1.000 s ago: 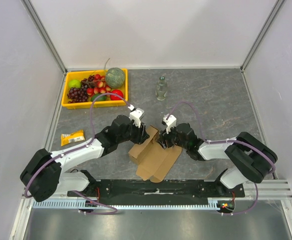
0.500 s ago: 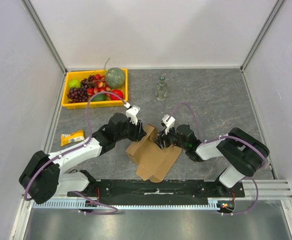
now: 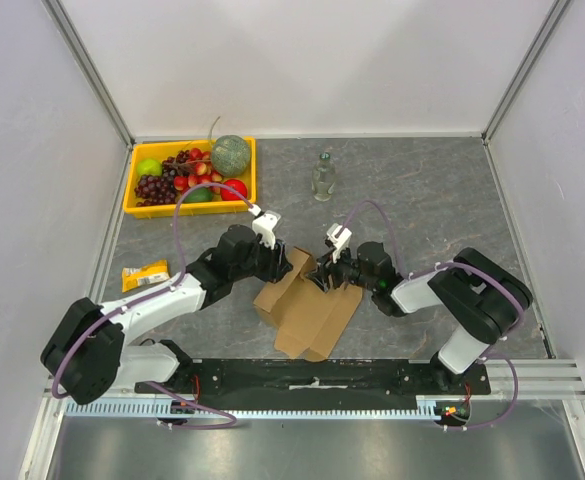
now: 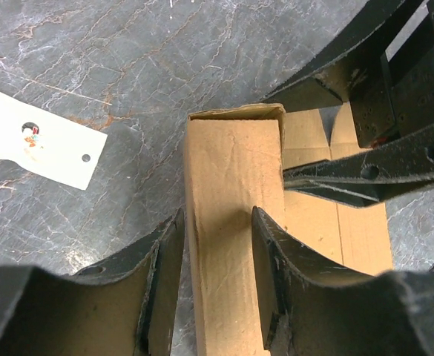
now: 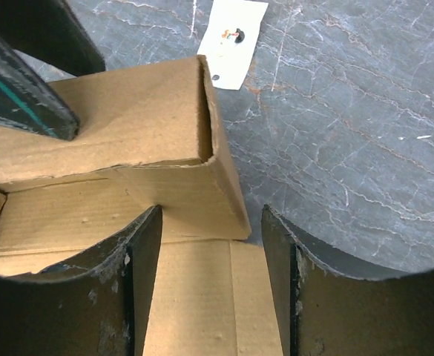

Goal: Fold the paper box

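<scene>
The paper box [image 3: 307, 310] is a brown cardboard sheet lying partly folded between the two arms, with one wall raised at its far end. My left gripper [image 3: 290, 265] comes in from the left. In its wrist view the left gripper [image 4: 217, 222] is part open astride that raised double wall [image 4: 231, 163], one finger on each side. My right gripper [image 3: 322, 275] meets it from the right. Seen from its wrist, the right gripper [image 5: 211, 222] stands open astride the wall's corner [image 5: 217, 193] over the flat panel, with bare table showing inside its right finger [image 5: 276, 252].
A yellow tray [image 3: 132, 190] of fruit sits at the back left, a small clear bottle [image 3: 322, 177] at the back centre, and a yellow snack packet [image 3: 145, 274] to the left. A white tag [image 4: 38, 141] lies on the grey table by the box.
The left gripper has stayed at the box's far wall. The right gripper has slid left toward that wall and its jaws have widened a little.
</scene>
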Robot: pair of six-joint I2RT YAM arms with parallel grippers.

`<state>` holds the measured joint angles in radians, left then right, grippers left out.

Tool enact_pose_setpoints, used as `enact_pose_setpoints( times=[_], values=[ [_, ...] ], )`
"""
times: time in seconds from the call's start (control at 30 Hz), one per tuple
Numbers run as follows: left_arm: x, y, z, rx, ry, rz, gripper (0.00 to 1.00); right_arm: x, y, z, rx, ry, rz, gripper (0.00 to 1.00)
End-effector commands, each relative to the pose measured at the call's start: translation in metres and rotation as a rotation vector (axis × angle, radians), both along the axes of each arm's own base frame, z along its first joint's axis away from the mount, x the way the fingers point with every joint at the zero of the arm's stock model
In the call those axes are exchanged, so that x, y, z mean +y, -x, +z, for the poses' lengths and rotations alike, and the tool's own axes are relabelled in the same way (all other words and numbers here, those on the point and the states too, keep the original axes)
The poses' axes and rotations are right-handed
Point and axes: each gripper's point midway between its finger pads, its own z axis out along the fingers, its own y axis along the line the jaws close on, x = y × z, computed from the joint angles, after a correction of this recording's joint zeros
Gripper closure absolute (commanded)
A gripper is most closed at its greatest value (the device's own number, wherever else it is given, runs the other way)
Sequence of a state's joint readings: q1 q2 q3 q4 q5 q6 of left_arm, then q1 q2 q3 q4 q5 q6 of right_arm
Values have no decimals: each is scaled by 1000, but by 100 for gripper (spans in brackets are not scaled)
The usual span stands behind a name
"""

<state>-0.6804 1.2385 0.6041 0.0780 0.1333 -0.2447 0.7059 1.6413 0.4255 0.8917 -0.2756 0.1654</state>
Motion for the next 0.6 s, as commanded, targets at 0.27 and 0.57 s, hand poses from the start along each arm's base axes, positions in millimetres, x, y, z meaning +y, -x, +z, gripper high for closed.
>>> enact_pose_setpoints(
  times=[0.27, 0.57],
  values=[
    [3, -13, 8, -27, 18, 11, 53, 28, -15, 31, -58, -160, 151, 40],
    [4, -16, 12, -5, 80, 7, 52, 43, -13, 34, -62, -189, 249, 40]
  ],
)
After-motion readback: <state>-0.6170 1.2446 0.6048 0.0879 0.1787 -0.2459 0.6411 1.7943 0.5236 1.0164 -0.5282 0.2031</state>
